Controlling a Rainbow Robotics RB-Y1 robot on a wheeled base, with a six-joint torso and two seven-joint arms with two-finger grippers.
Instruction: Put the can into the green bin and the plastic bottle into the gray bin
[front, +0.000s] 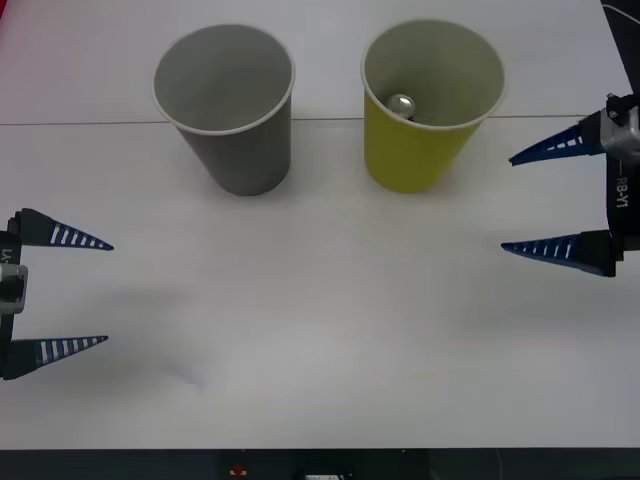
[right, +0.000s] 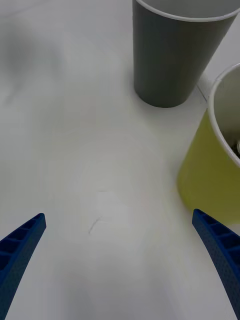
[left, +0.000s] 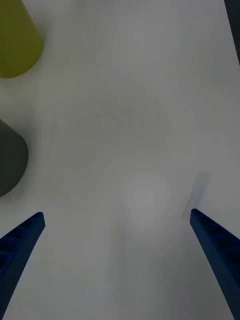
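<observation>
You see the can (front: 401, 104), silver and round-topped, lying inside the tapered green bin (front: 420, 150), just beside the right gripper (front: 508, 204). The gray bin (front: 235, 140) stands beyond the left gripper (front: 109, 292). Both jaws are spread wide above the white table (front: 320, 330).

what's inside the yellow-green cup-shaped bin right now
The small silver metal can lies at the bottom of the tapered yellow-green bin, its shiny top showing. The bin's near wall covers the rest of the floor, so anything else down there cannot be seen.
</observation>
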